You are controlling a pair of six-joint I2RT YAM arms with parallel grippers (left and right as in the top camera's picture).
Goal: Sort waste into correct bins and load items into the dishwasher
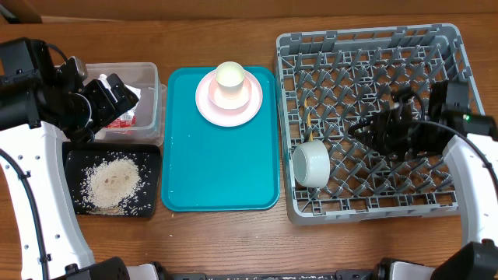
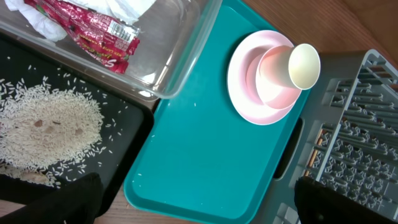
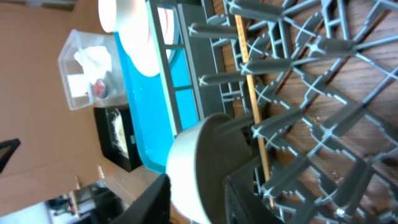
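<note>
The white bowl (image 3: 205, 162) lies on its side in the grey dish rack (image 1: 366, 39), at its front left (image 1: 311, 163). My right gripper (image 3: 198, 186) is open, both fingers clear of the bowl, above and to its right. A wooden chopstick (image 3: 249, 81) lies among the pegs beside it. A cream cup (image 1: 229, 76) sits in a pink bowl (image 1: 229, 96) on the pink plate (image 1: 210, 105) at the far end of the teal tray. My left gripper (image 2: 199, 202) hangs wide open and empty over the clear tub (image 1: 149, 82).
The clear tub holds a red wrapper (image 2: 99, 28) and a white napkin (image 2: 124, 7). The black tray (image 1: 74, 159) in front of it carries a heap of rice (image 1: 113, 180). The teal tray (image 1: 226, 171) lies between the bins and the rack.
</note>
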